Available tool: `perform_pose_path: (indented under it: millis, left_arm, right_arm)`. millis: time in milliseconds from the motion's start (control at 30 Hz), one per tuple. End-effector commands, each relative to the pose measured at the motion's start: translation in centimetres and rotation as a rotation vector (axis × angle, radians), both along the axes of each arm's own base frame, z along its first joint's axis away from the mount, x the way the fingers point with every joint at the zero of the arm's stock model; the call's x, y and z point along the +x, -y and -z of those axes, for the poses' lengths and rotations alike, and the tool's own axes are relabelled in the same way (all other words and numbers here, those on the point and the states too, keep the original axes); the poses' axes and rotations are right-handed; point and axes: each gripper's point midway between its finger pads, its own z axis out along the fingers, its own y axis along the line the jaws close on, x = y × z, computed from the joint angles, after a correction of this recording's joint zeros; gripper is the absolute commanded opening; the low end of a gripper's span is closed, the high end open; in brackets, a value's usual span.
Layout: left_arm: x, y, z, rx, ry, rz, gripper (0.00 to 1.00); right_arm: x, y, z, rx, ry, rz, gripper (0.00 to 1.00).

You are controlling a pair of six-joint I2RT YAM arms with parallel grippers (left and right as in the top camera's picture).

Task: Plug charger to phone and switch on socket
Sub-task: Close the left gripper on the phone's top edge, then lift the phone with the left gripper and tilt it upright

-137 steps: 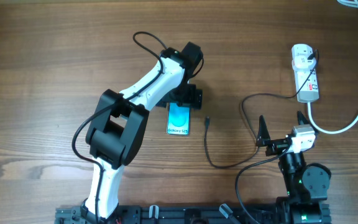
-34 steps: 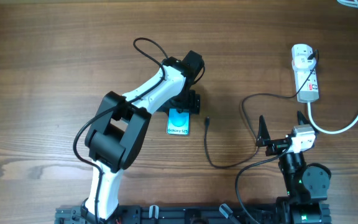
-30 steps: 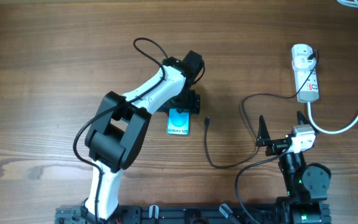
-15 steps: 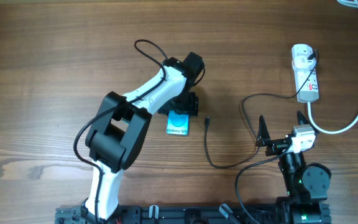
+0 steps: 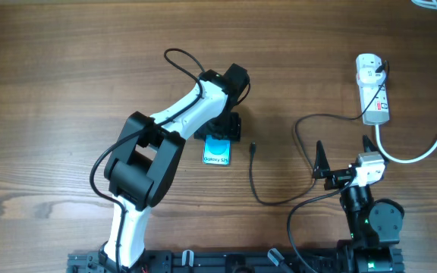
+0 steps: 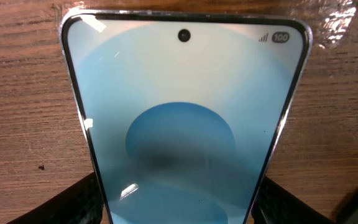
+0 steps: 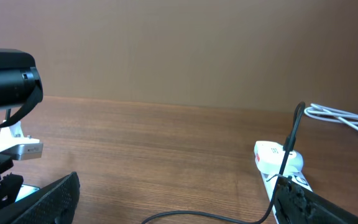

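The phone [image 5: 217,150] lies flat near the middle of the table, its teal-blue screen [image 6: 185,124] filling the left wrist view. My left gripper [image 5: 219,136] reaches over its far end, and both black fingers [image 6: 73,202] press against the phone's long edges. The charger's thin black cable [image 5: 279,201] curls to the right of the phone, its connector tip [image 5: 253,149] lying loose on the wood close by. The white socket [image 5: 372,87] [image 7: 278,158] sits at the back right with the charger plugged in. My right gripper [image 5: 344,152] [image 7: 179,208] stands wide open and holds nothing.
A thick white cord [image 5: 423,152] loops from the socket toward the right edge of the table. The left arm's white links [image 5: 173,114] stretch across the middle, and its black wrist [image 7: 5,81] shows at the left of the right wrist view.
The left gripper's fingers have closed in on the phone's sides, and the phone has shifted slightly to the left. The right arm and the charger cable have not moved.
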Motion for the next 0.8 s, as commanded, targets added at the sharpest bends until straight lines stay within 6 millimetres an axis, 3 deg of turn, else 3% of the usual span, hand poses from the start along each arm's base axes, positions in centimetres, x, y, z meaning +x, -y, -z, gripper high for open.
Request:
perform_pose_path:
  millis: [0,533,767]
  left_arm:
    - [-1.0,-0.7,1.4,0.05,-0.049,-0.001,0.73]
    - [-0.3,3.9,-4.3,-0.168,-0.116,-0.025,0.7]
    - [-0.8,6.5,-6.9,-0.411,-0.242,-0.082,0.71]
  right_arm:
    - [0.0,0.0,-0.2,0.005,0.007,0.005,1.0]
    - [0.0,0.0,-0.2,0.006,0.007,0.005,1.0]
    - [0.0,0.0,-0.2,0.006,0.007,0.005,1.0]
